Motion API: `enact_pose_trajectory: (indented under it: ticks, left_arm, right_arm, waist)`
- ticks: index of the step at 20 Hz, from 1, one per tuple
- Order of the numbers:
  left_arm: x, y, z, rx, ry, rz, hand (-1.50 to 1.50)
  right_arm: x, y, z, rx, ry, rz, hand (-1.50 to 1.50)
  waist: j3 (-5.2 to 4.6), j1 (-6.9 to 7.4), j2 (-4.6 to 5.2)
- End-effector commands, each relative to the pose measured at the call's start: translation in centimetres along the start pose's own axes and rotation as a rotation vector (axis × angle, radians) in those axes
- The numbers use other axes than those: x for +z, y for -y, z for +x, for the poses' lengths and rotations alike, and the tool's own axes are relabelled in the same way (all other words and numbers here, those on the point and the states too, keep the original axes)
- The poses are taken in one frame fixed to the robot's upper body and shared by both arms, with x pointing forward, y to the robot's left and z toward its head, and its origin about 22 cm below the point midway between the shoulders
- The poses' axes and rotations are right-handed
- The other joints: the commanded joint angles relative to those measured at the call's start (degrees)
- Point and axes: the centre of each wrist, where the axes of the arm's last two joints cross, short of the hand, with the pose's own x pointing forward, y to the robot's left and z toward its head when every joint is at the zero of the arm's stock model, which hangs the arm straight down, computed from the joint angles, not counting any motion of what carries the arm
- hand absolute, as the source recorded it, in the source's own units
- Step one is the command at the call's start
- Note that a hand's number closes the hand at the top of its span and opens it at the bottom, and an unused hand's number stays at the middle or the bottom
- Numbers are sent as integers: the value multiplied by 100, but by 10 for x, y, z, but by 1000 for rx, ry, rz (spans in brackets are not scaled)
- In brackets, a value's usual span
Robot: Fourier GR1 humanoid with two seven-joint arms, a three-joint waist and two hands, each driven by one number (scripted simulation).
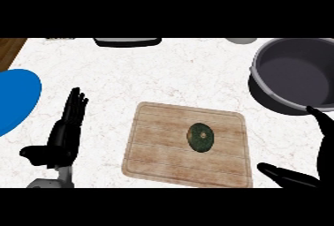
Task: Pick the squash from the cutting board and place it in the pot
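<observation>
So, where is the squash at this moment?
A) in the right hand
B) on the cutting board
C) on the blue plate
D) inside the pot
B: the squash lies on the cutting board, apart from both hands, and the pot holds nothing.

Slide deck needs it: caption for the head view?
Squash on cutting board, pot beyond, open robot hands flanking.
</observation>
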Motion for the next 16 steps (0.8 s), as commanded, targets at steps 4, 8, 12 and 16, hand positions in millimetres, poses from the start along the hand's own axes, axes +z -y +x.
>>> enact_pose_trajectory:
  ticks: [4, 8, 12, 16]
  left_arm:
    - [11, 19, -4, 5, 2, -10, 0]
    - [19, 15, -2, 3, 18, -26, 0]
    - [7, 7, 6, 6, 3, -2, 0]
    - [4, 31, 1, 13, 12, -20, 0]
  right_arm:
    - [36, 15, 40, 181, -73, 215, -150]
    - [34, 22, 57, 358, -194, 441, -150]
    - [27, 11, 79, 471, -326, 582, -150]
    - [8, -30, 84, 513, -389, 607, -150]
  waist:
    - [-16, 64, 28]
    - [-34, 114, 26]
    - [-38, 105, 29]
    - [-25, 188, 57]
